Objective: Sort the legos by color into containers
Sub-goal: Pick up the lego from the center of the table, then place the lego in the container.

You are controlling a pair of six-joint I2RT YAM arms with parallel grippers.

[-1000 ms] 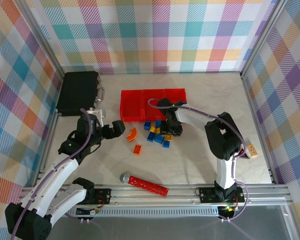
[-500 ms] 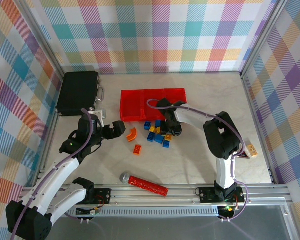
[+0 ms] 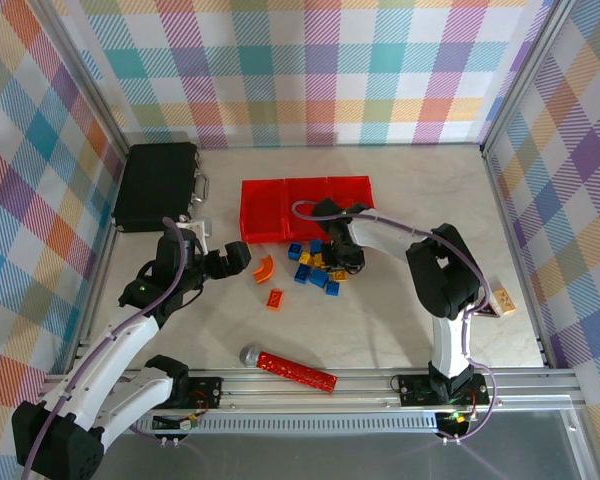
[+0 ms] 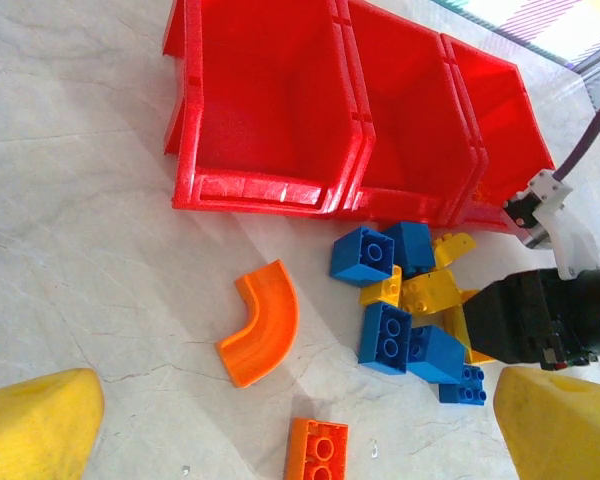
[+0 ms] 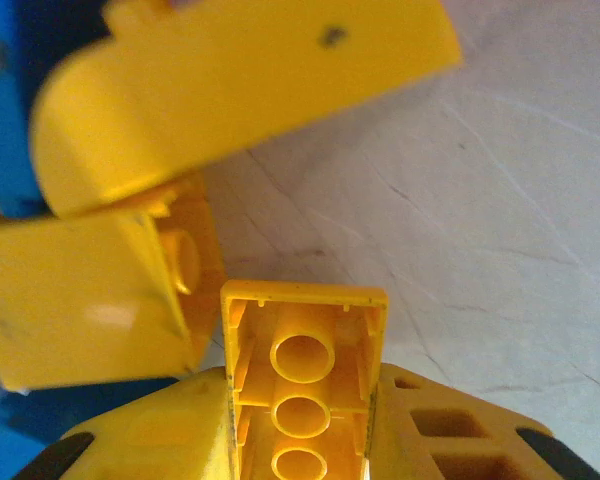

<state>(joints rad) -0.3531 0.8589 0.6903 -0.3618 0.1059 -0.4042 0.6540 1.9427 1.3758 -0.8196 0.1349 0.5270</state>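
The three joined red containers (image 3: pixel 305 207) (image 4: pixel 260 190) stand empty at mid-table. Just in front of them lies a pile of blue and yellow legos (image 3: pixel 316 266) (image 4: pixel 405 330). My right gripper (image 3: pixel 342 262) (image 5: pixel 300 435) is down in that pile, shut on a yellow brick (image 5: pixel 302 350) whose hollow underside faces the camera. Other yellow pieces (image 5: pixel 100 300) press close on its left. An orange curved piece (image 3: pixel 264 268) (image 4: pixel 263 322) and an orange brick (image 3: pixel 274 298) (image 4: pixel 318 455) lie apart to the left. My left gripper (image 3: pixel 238 256) (image 4: pixel 295 430) hovers open to the left of these two, holding nothing.
A black hard case (image 3: pixel 158 185) sits at the far left by the wall. A long red studded bar (image 3: pixel 295 371) with a grey ball end lies near the front rail. A small tan block (image 3: pixel 502 301) rests by the right wall.
My right gripper's fingers have closed onto the yellow brick in the pile. The left arm has stayed still and open.
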